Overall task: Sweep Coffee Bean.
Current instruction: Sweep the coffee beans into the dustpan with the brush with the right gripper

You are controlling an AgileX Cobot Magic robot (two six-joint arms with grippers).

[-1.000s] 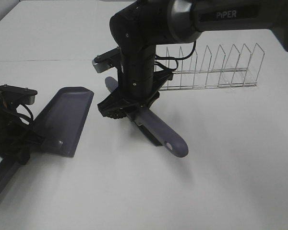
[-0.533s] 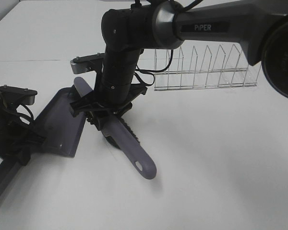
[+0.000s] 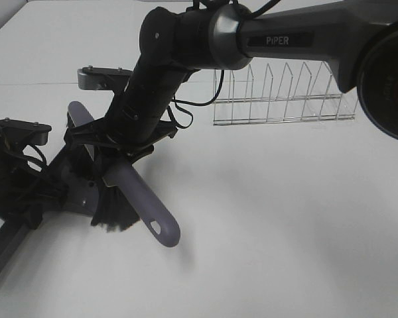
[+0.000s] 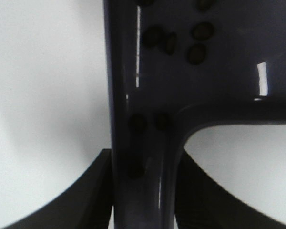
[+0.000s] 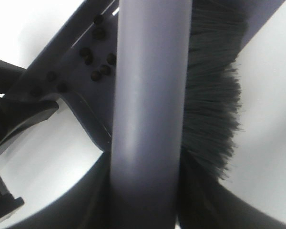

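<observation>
My right gripper (image 3: 113, 159) reaches across to the left, shut on the purple-grey brush handle (image 3: 136, 199). The black bristles (image 3: 116, 215) lie over the near edge of the purple-grey dustpan (image 3: 73, 192), which the arm largely hides. In the right wrist view the brush handle (image 5: 150, 119) and bristles (image 5: 214, 105) lie across the pan, with several coffee beans (image 5: 97, 67) inside it. The left gripper (image 3: 26, 202) is shut on the dustpan's handle (image 4: 143, 181). More coffee beans (image 4: 195, 40) rest on the pan floor and some lie down near the handle.
A wire dish rack (image 3: 285, 99) stands at the back, right of centre. The white table (image 3: 285, 218) stretches to the right of the brush. The dustpan's long handle (image 3: 0, 248) runs toward the front left corner.
The right arm has swung the brush leftward across the table and onto the dustpan, and the bristles now sit at its near edge. The left arm and the pan stayed put.
</observation>
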